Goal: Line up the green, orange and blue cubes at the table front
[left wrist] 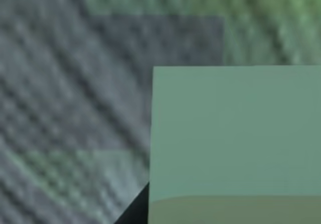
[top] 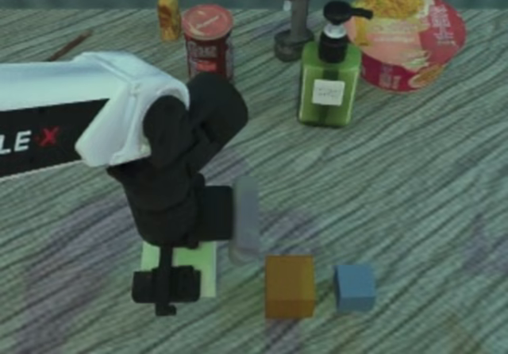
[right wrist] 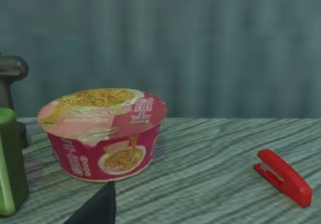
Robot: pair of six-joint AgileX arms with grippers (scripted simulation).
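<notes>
The left gripper is apparently clamping the green cube; releasing askew risks nudging the orange cube rightward.

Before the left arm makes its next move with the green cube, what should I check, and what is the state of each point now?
1. Left claw is over the green cube: ok.
2. Grip on the green cube: cannot tell; the left wrist view shows the cube's face, but only a dark fingertip at its edge.
3. Orange cube and blue cube sit side by side at the table front, apart: ok.
4. Green cube in row with them: roughly ok, its edges mostly hidden.
5. Pump bottle and noodle bowl stand far from the row: ok.
6. Right arm out of the top view: ok.
</notes>
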